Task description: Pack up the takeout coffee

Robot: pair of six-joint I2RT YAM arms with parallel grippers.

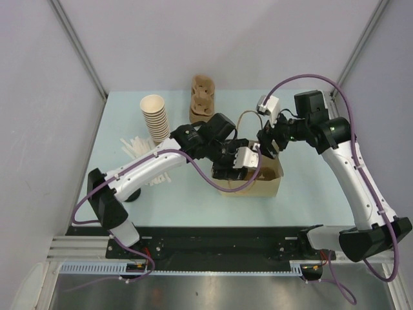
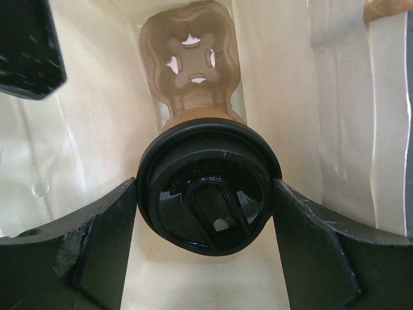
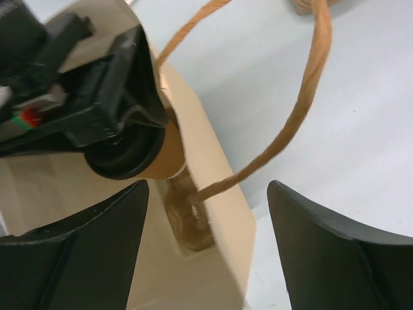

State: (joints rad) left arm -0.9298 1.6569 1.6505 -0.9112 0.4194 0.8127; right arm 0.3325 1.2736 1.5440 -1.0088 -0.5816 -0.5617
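Chiefly, the danger lies in drawing the left fingers [image 2: 97, 245] out: they stand wide apart, one at 9 and one at 3 o'clock of the lid [image 2: 213, 145], touching its rim or very nearly. Whether they clamp it or only flank it I cannot tell. If they drag upward on that rim, the lid could pop off, or the takeout coffee [image 2: 210, 194] could tip inside the paper bag [image 1: 268, 184], which nothing holds. The right fingers [image 3: 335, 258] are wide open and empty beside the bag's rope handle [image 3: 303, 97], which might snag them. The coffee is down in the bag, toward 4 o'clock of the worktop [image 1: 310, 194] centre. Its base is hidden, over or in a pulp carrier [image 2: 193, 58] whose free slot shows at 12 o'clock. It looks upright: a brown paper cup under a glossy black lid that seems evenly seated
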